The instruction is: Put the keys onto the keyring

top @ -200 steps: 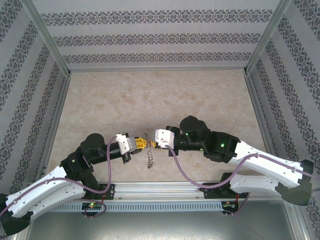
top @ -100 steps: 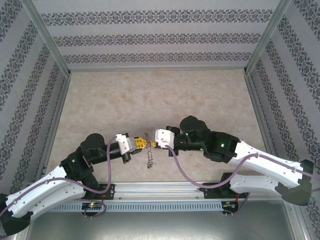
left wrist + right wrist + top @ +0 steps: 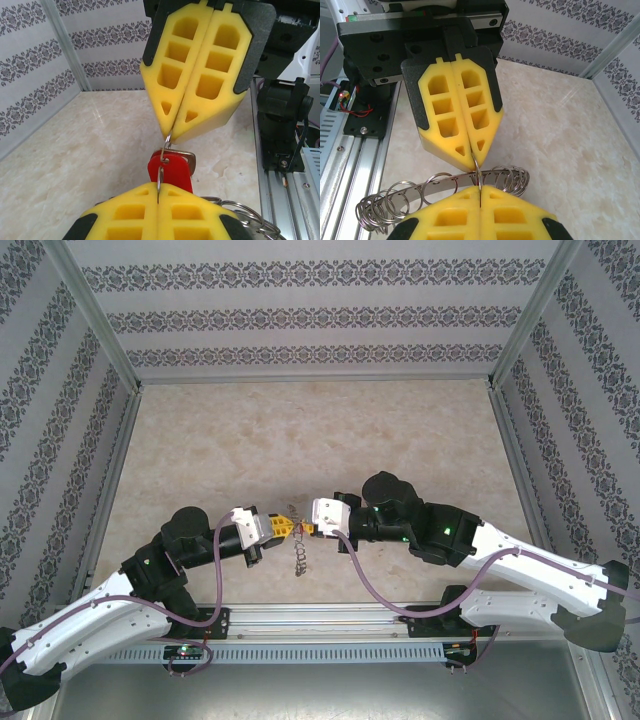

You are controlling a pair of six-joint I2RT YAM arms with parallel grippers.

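Currently your left gripper (image 3: 289, 528) and right gripper (image 3: 304, 530) meet tip to tip over the near middle of the beige marble-patterned tabletop (image 3: 300, 440).

Both claws are fully closed, their yellow foam pads pressed flat together. Each one pinches the same thin wire loop (image 3: 477, 173), which runs straight from one pair of tips to the other.

From your right wrist camera, the flat grey metal keyring fringed with thin wire loops (image 3: 445, 185) curves across just behind that pinch. Its coils fan out to both sides and bunch thickest at the lower left. From above, it hangs as a short dark string below the two grippers, towards the aluminium rail (image 3: 330, 618).

From your left wrist camera, the small bright red oblong key (image 3: 172, 172) sits between the two sets of pads, just beneath the right gripper's tips. The pinched loop crosses its top edge. You cannot tell from these views whether the wire passes through the key or only lies against it.
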